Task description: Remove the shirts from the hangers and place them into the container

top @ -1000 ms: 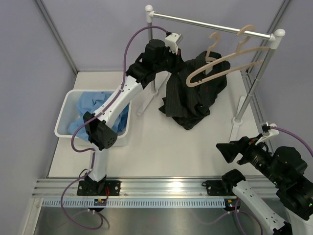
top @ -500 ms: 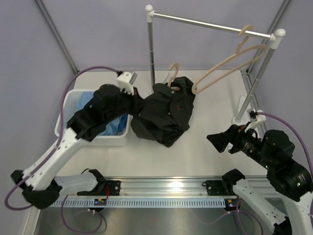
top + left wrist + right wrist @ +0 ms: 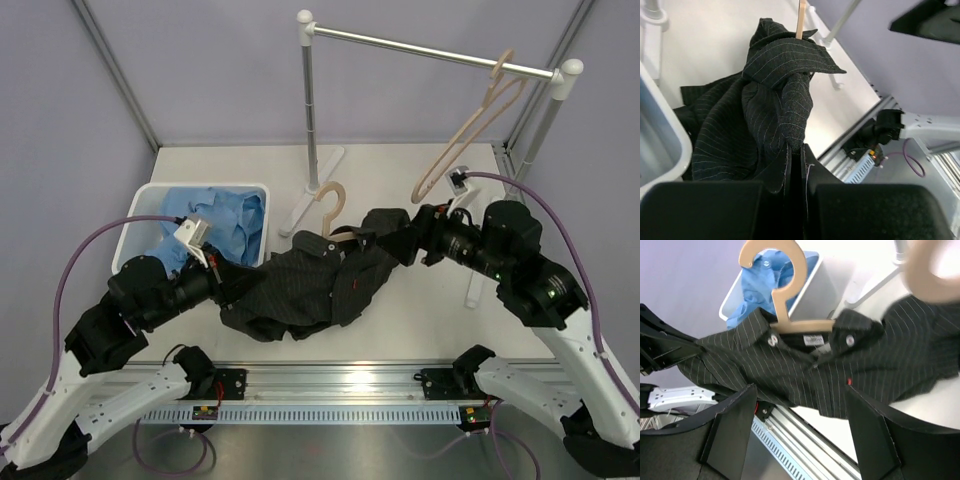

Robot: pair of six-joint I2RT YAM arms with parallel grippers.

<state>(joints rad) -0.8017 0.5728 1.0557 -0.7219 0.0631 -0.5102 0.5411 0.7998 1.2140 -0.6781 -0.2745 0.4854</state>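
The black pinstriped shirt hangs low over the table's near middle, still on a beige hanger whose hook sticks up behind its collar. My left gripper is shut on a fold of its fabric at the shirt's left end. My right gripper stands open at the shirt's right shoulder, its jaws wide on either side of the button placket and not closed on it. The light blue shirt lies in the white container. A second, bare hanger hangs on the rail.
The clothes rail spans the back on two white posts, with feet on the table. The container's wall is below my left gripper. An aluminium mounting rail runs along the near edge.
My left arm has pulled the black shirt and its hanger away from the rail, down and toward the near left. My right arm has swung left up to the shirt, its jaws narrowing slightly.
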